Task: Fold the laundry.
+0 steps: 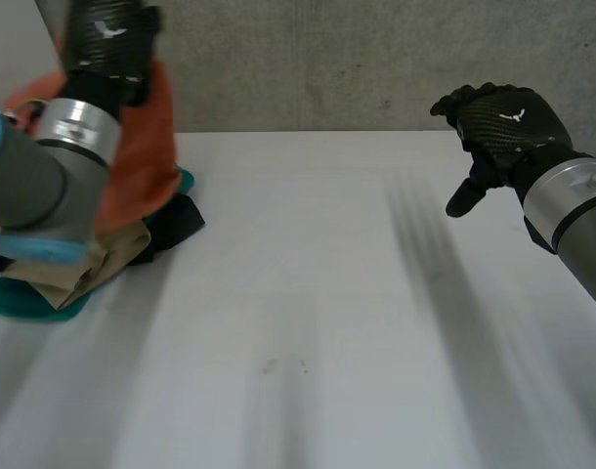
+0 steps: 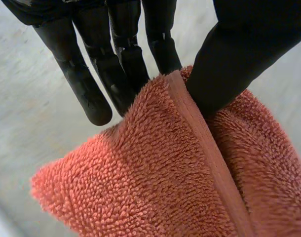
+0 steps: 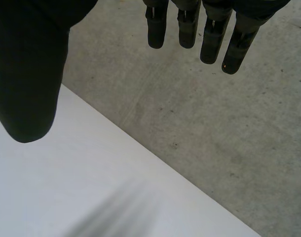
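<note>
Pinching the orange towel [image 2: 140, 187] is the left robot hand [image 2: 239, 59], while the right robot hand [image 1: 503, 122] hovers wide.

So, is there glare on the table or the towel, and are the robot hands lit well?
Head view: no glare on the table; only the arms' metal cuffs catch light. Left wrist view: the orange towel is unevenly lit, the left robot hand pinching its hem looks dark. Right wrist view: the open right robot hand is a dark shape against the lit wall.

Soft, even lighting, white table [image 1: 308, 244] bright, grey wall [image 1: 327, 59] behind it duller, matte
</note>
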